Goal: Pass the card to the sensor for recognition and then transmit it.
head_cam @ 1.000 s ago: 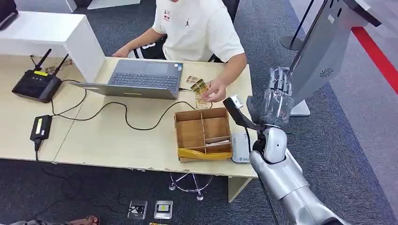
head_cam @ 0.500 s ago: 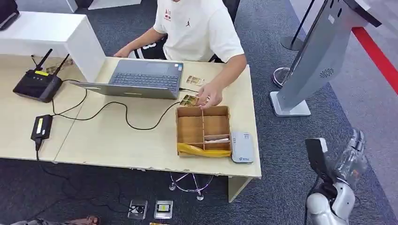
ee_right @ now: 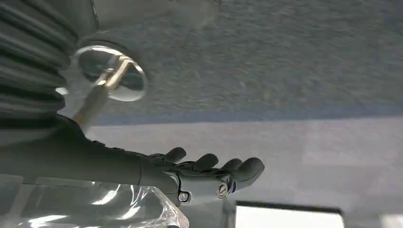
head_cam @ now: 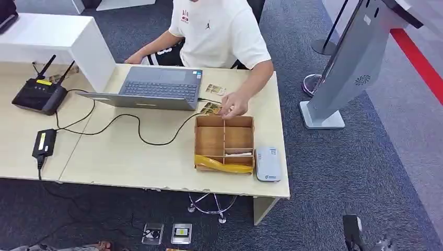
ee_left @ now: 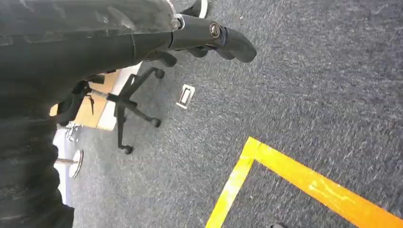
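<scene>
Right hand dropped from beside the desk, person's hand at box rim

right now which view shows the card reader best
The head view: the white reader lies in full on the desk, beside the wooden box. The left wrist view catches just a bit of desk edge, and the right wrist view looks at floor; neither shows the reader.
</scene>
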You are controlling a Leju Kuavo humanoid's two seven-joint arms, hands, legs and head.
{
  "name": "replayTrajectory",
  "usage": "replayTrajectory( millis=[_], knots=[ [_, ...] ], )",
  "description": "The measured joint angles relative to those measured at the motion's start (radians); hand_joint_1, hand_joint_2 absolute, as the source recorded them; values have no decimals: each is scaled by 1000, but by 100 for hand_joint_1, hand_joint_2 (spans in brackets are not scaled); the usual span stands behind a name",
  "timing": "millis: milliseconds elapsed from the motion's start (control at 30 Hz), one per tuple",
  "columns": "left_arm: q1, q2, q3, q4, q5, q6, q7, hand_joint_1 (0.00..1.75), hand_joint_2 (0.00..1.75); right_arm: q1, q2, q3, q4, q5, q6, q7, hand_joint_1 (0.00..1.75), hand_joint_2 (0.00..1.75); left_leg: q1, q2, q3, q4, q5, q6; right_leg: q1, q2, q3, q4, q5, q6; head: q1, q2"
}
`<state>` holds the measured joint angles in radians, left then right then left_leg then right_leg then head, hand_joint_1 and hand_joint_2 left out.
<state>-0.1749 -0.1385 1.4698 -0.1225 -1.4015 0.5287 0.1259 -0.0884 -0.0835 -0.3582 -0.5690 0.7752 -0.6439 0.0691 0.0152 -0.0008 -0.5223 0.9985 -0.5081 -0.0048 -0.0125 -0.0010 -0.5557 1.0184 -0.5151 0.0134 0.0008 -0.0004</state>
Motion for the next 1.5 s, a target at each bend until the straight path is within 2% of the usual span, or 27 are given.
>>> replayTrajectory(
  millis=[100,300,833,1067,1300,1333,1433,1467,1500],
  knots=[
    [0,-1,0,1,3,0,0,0,175,-4,16,-23,106,0,3,3,0,175,0,0,0,0,0,0,0,0,0,0,0,0,-1,0],
    [0,-2,0,1,3,0,0,0,175,-12,29,-47,208,3,4,3,0,175,0,0,0,0,0,0,0,1,1,0,0,0,0,0],
    [1,-1,-1,1,13,0,0,0,175,-28,45,-80,325,3,7,2,0,175,0,0,1,0,0,0,-1,0,1,0,0,0,0,0],
    [20,8,-26,-1,138,-42,-12,0,175,-14,51,-78,328,-67,63,-3,0,175,0,0,0,0,0,0,-1,1,1,0,0,0,-1,0],
    [50,26,-112,-16,298,-103,-29,0,175,8,55,-74,328,-156,137,-12,0,175,0,0,1,0,0,0,-1,1,1,0,0,0,0,0],
    [56,27,-130,-19,324,-113,-31,0,175,12,56,-71,329,-172,150,-14,0,0,0,0,1,0,0,0,-1,1,1,0,0,0,-1,0],
    [72,35,-198,-32,397,-141,-36,0,175,26,58,-58,328,-211,182,-18,0,0,0,0,1,0,0,0,-1,0,1,0,0,0,0,0],
    [77,38,-214,-35,417,-147,-39,0,0,29,58,-57,328,-223,191,-18,0,0,0,0,1,0,0,0,-1,0,1,0,0,0,-1,0],
    [80,40,-228,-38,436,-154,-40,0,0,33,59,-53,328,-235,201,-19,0,0,0,0,1,0,0,0,-1,0,1,0,0,0,0,0]
  ],
)
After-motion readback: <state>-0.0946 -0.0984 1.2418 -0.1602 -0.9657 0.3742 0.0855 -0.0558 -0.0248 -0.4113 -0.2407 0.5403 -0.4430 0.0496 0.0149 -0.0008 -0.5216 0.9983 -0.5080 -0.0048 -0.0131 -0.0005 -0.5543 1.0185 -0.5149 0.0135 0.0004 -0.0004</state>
